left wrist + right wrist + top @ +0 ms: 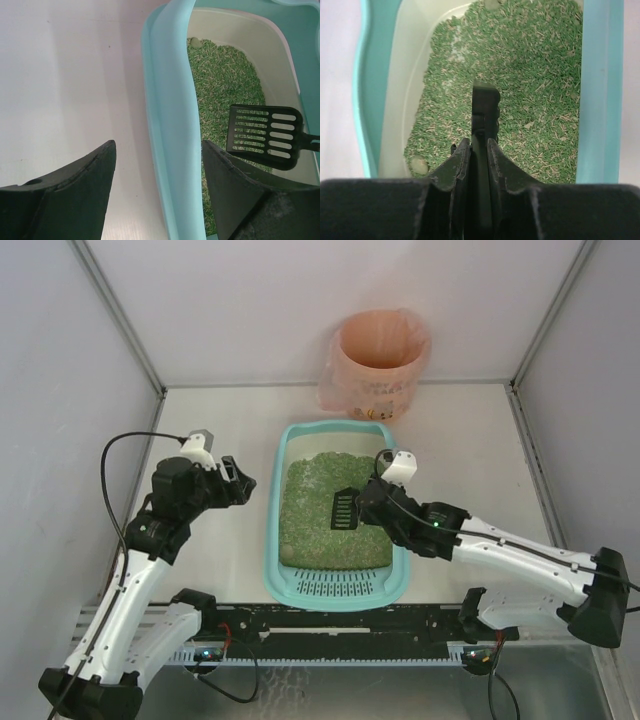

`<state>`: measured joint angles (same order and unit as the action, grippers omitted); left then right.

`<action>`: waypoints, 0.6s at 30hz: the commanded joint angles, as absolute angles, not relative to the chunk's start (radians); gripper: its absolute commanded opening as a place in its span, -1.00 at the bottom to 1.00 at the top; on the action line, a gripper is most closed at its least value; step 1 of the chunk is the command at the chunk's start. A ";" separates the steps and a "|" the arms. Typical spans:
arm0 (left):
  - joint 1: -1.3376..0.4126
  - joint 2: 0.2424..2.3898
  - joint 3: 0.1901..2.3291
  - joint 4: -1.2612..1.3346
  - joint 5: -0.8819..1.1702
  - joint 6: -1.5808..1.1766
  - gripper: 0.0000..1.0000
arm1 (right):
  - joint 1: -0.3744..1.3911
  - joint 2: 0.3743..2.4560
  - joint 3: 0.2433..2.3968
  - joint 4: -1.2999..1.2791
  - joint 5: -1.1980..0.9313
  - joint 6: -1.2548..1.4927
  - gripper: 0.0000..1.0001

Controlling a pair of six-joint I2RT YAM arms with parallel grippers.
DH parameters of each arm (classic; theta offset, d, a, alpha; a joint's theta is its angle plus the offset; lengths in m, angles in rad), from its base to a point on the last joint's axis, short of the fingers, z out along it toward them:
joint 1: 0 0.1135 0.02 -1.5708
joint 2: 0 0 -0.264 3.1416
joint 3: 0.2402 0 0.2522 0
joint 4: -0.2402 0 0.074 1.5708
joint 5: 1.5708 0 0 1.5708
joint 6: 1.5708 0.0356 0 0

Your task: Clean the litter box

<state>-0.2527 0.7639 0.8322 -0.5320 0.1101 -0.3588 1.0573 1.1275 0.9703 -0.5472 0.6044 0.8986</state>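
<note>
The large light-teal plastic litter box (pixel 276 540) is found under the right gripper (pixel 364 502) — clamped on a small black slotted scoop (pixel 344 508) — and just beside the wide-spread left gripper (pixel 242 478).

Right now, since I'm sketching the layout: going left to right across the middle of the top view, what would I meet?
Left gripper → litter box, left rim → scoop → right gripper.
</note>
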 commanded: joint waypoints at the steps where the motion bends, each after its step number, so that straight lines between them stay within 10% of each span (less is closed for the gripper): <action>1: -0.245 0.766 0.813 -0.483 0.133 -0.374 0.47 | 1.073 1.161 0.976 -0.528 0.655 0.970 -0.99; 18: -0.242 0.775 0.809 -0.476 0.144 -0.376 0.47 | 1.115 1.150 0.976 -0.686 0.702 1.060 -0.28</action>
